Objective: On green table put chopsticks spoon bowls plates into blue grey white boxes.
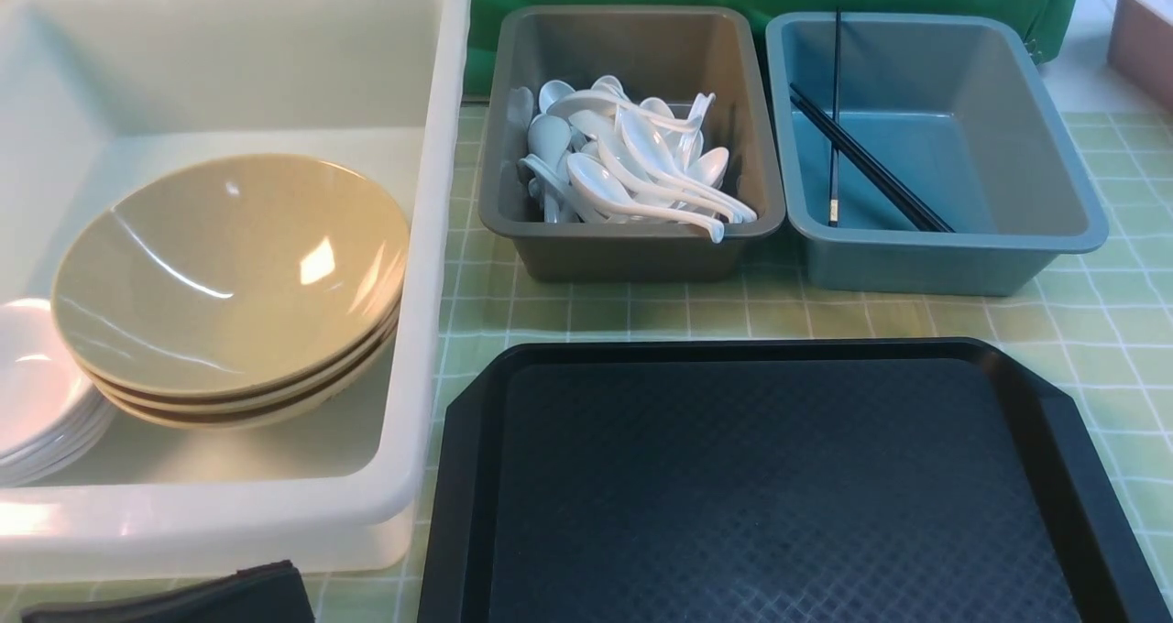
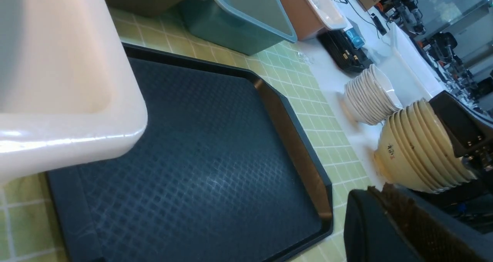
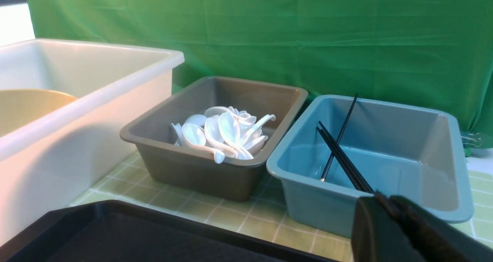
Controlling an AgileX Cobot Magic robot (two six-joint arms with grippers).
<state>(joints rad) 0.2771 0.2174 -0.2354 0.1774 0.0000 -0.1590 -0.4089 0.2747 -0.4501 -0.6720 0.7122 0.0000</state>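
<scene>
On the green table (image 1: pixel 641 316) stand three boxes. The white box (image 1: pixel 431 238) at the left holds stacked tan bowls (image 1: pixel 229 275) and white plates (image 1: pixel 37 394). Several white spoons (image 1: pixel 632 169) are piled in the grey box (image 1: pixel 632 256). Black chopsticks (image 1: pixel 871 174) lean inside the blue box (image 1: pixel 935 261). My left gripper (image 2: pixel 381 187) is shut and empty, raised in front of the white box. My right gripper (image 3: pixel 381 194) is shut and empty in front of the blue box (image 3: pixel 369 200); the chopsticks (image 3: pixel 342 158) lie beyond its tip.
A black textured tray (image 1: pixel 761 486) lies bare in front of the boxes. A pinkish tub (image 1: pixel 1141 37) stands at the far right. Off the cloth, stacks of cream bowls (image 2: pixel 416 158) and white bowls (image 2: pixel 368 100) stand on a white surface. A green curtain (image 3: pixel 308 34) closes the back.
</scene>
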